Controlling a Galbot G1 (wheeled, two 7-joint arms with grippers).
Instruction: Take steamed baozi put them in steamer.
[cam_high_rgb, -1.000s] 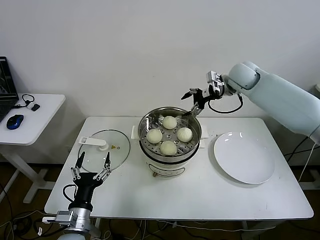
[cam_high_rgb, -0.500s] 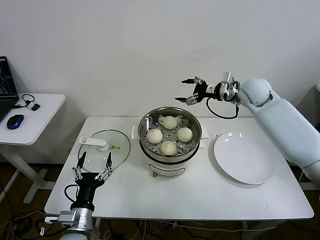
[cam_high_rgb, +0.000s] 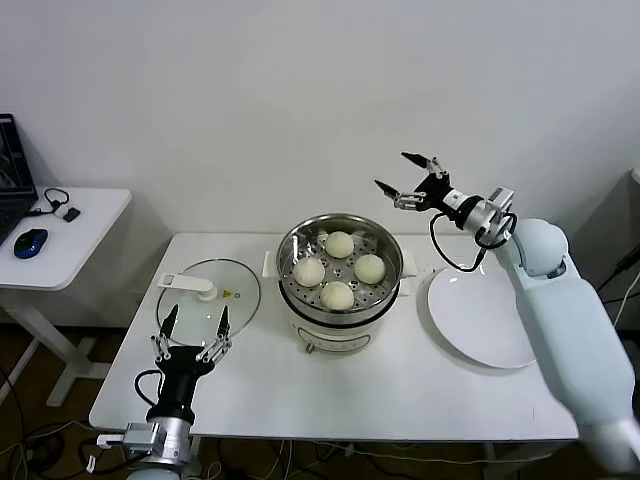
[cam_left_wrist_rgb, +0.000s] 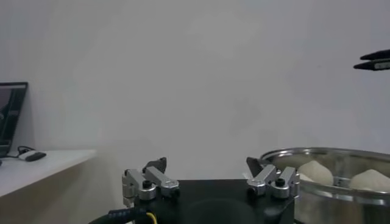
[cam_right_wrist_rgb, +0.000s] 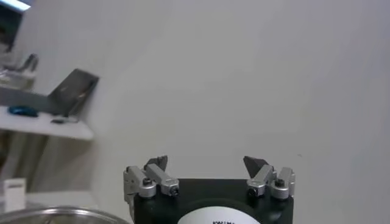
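Steamed baozi (cam_high_rgb: 338, 269), four, inside steamer (cam_high_rgb: 340, 313). Right gripper (cam_high_rgb: 408, 179) high beyond, spread wide, apparently empty. Left gripper (cam_high_rgb: 190, 328) parked low, spread, empty.

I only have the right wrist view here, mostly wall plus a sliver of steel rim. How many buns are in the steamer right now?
Observer: Four cream-white pleated steamed baozi sit on the perforated tray of the round shiny steel steamer.
Operator: Anything left on the plate?
Observer: The round white plate beside the steamer, on the robot's right, holds nothing.
Operator: Where is my right gripper relative to the pot?
Observer: The right gripper is in the air above and beyond the steamer's right rim, fingers spread, holding nothing.
Operator: And the left one?
Observer: The left gripper is at the table's near edge, by the flat glass lid, fingers apart and empty.
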